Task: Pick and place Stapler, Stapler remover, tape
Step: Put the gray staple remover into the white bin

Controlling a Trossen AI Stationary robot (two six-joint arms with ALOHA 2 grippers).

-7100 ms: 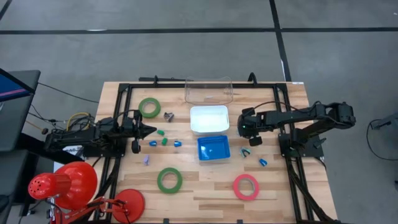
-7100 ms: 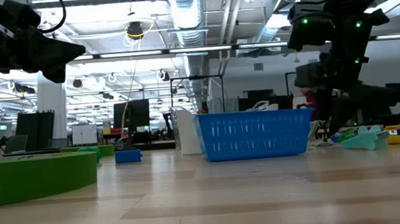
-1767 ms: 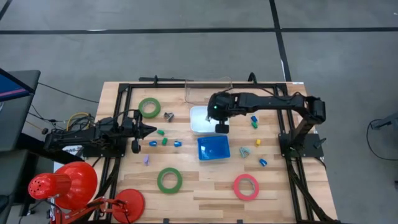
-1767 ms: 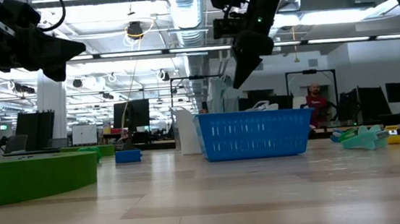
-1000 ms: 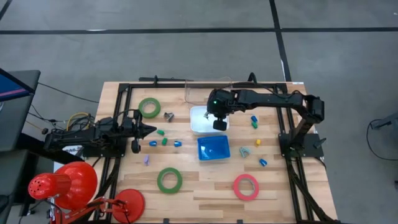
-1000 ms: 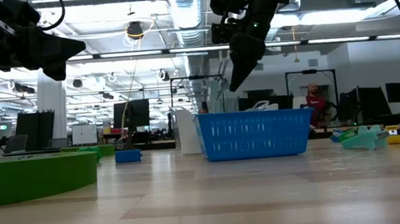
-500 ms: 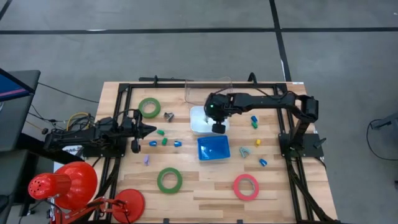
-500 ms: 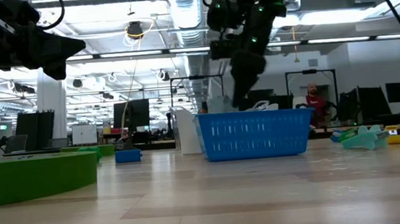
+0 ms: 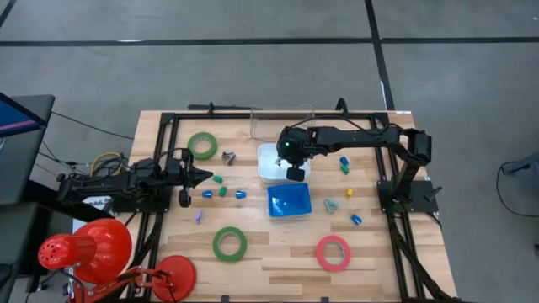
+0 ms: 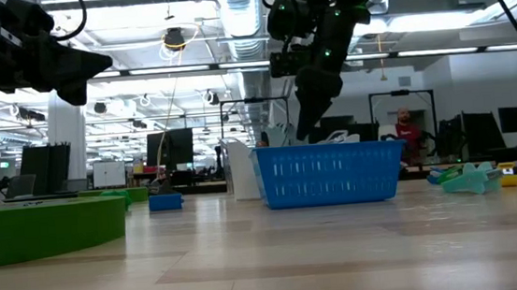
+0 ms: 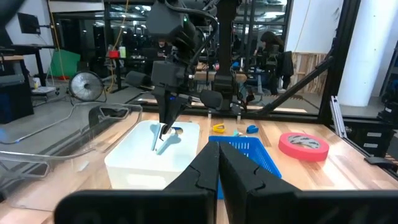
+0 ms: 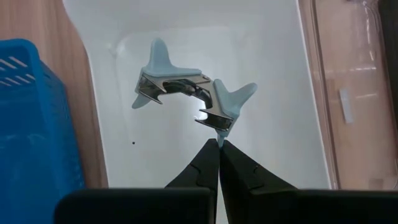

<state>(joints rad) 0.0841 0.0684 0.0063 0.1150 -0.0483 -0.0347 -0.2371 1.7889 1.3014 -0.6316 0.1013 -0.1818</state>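
Two arms are in my view, and only the right one is at work. My right gripper hangs over the white bin in the middle of the table, just on the far side of the blue basket. Its fingers are pressed together, and in the right wrist view their tips pinch one wing of the pale blue stapler remover. The remover hangs from my right fingertips over the white bin. My left gripper waits at the left side of the table, clenched on nothing, pointing to the small blue and green pieces lying beside it. One green tape ring lies at the far left, a second green tape ring at the near side, and the pink-red tape ring at the near right. I can read no label or writing on any of these things.
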